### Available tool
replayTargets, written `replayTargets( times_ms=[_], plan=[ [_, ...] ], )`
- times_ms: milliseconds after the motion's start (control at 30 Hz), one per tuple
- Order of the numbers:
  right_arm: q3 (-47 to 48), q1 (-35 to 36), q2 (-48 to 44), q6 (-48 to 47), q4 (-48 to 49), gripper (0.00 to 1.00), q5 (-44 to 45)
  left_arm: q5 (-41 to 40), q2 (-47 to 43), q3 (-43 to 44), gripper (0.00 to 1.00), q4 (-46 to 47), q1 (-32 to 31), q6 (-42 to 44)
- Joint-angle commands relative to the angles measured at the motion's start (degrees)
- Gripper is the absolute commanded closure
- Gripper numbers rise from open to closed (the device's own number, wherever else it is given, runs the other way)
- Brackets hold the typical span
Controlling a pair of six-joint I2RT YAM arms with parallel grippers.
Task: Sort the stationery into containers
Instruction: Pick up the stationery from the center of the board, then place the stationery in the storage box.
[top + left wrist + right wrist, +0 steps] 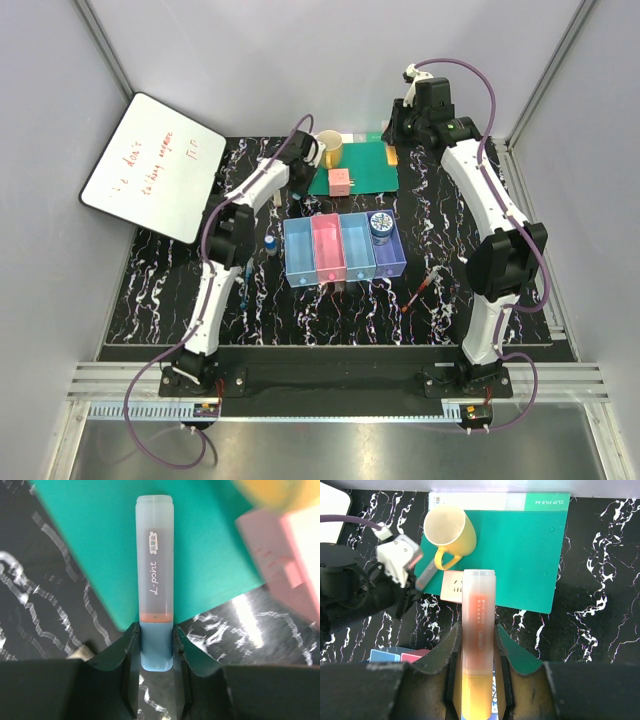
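Observation:
My left gripper (156, 630) is shut on the light blue body of a teal marker (155, 555) with a frosted cap, at the left edge of the green mat (200, 540). In the top view it (300, 168) sits beside the yellow cup. My right gripper (479, 630) is shut on an orange marker (478, 610), high over the mat's back right (398, 135). The four joined trays (343, 250) stand mid-table. The round patterned tin (381, 226) lies in the purple tray. The blue-capped bottle (271, 243), blue pen (247, 272) and red pen (421, 289) lie on the table.
A yellow cup (330, 150) and a pink cube (341, 181) sit on the green mat (370, 170). A whiteboard (150, 165) leans at the far left. A beige piece (80, 652) shows beside my left finger. Grey walls close in the table on three sides.

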Motion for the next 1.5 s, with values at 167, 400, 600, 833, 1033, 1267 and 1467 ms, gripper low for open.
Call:
replayTargets(
  times_ms=[167,400,600,833,1033,1267,1467],
  plan=[
    [-0.8,0.5,-3.3,0.2,-0.2,1.00,-1.2,2.1,-18.1,-9.5,1.00,-0.3,3.1,-3.8],
    [-6.0,1.9,-3.8,0.7,0.0,1.00,-6.3,13.3,-30.9,-15.9,1.00,-2.6,3.2,-5.7],
    [-10.2,6.3,-4.2,2.2,0.4,1.00,-8.7,18.5,-39.5,-19.3,1.00,-4.7,3.2,-8.6],
    [-16.1,12.9,-3.6,6.3,2.3,1.00,-9.9,20.7,-47.8,-24.2,1.00,-6.1,3.2,-8.4],
    [-17.1,17.0,-0.7,8.0,2.7,1.00,-10.2,21.2,-55.5,-28.0,1.00,-6.3,3.2,-7.0],
    [-24.0,18.9,-1.9,8.8,3.4,1.00,-10.4,21.6,-58.6,-28.0,1.00,-7.7,3.2,-6.2],
    [-25.8,19.4,-1.4,8.8,4.0,1.00,-10.4,23.2,-58.4,-26.1,1.00,-7.9,3.2,-7.0]
  ],
)
